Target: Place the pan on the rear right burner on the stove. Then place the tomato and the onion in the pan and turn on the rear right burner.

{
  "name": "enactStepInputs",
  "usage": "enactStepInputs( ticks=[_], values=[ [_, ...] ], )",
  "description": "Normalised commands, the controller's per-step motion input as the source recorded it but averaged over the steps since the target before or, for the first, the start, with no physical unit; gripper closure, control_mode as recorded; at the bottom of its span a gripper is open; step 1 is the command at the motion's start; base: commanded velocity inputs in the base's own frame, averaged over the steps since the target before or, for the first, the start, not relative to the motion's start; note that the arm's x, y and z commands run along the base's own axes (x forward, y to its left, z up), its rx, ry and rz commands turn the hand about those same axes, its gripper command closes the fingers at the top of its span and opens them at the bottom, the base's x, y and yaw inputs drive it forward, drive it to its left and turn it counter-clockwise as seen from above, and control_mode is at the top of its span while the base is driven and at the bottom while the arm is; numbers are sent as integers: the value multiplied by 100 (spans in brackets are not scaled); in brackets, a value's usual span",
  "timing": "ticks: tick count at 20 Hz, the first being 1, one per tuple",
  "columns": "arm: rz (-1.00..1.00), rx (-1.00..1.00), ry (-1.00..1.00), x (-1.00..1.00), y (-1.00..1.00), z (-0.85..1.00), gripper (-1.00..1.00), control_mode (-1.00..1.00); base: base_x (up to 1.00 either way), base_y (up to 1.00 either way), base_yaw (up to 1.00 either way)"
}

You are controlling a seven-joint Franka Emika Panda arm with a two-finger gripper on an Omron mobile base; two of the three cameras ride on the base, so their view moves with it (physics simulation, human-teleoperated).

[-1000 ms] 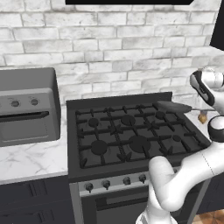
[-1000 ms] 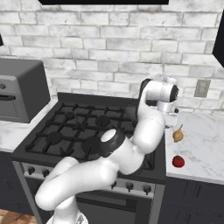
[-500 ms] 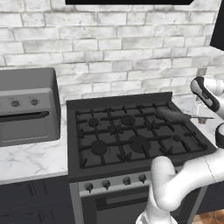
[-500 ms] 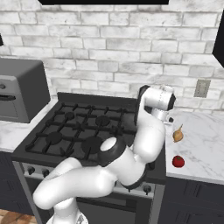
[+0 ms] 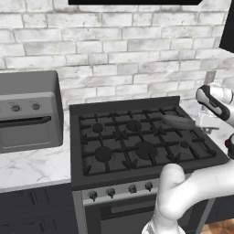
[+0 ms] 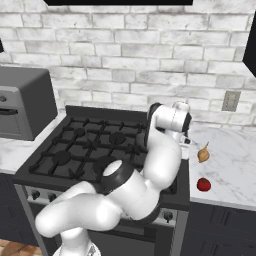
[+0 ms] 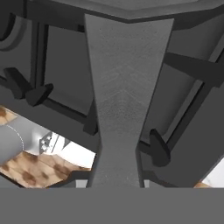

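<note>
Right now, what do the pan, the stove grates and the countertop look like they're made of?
The pan looks like grey brushed metal, matte: its handle shows fine grain. The grates look like black cast iron, dull and thick-barred. The countertop looks like polished white marble with grey veining, though it could be laminate.

place: kitchen | cues: stove [image 5: 137, 141], countertop oven [image 5: 27, 109], brick wall [image 6: 125, 55]

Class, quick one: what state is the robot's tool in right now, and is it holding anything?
Tool: closed on the pan's handle, carrying the pan over the stove.
</note>
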Motion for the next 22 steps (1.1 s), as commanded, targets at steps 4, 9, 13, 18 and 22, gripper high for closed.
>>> enactStepInputs(
  ticks=[4,9,13,18,22],
  values=[
    [-6,-5,-1,11,3,0,100,-100,0,0,0],
    [-7,-6,0,11,2,0,100,-100,0,0,0],
    [-5,-5,0,4,13,0,100,-100,0,0,0],
    [-2,-4,-1,8,16,0,100,-100,0,0,0],
    [-1,-3,0,15,15,0,100,-100,0,0,0]
  ],
)
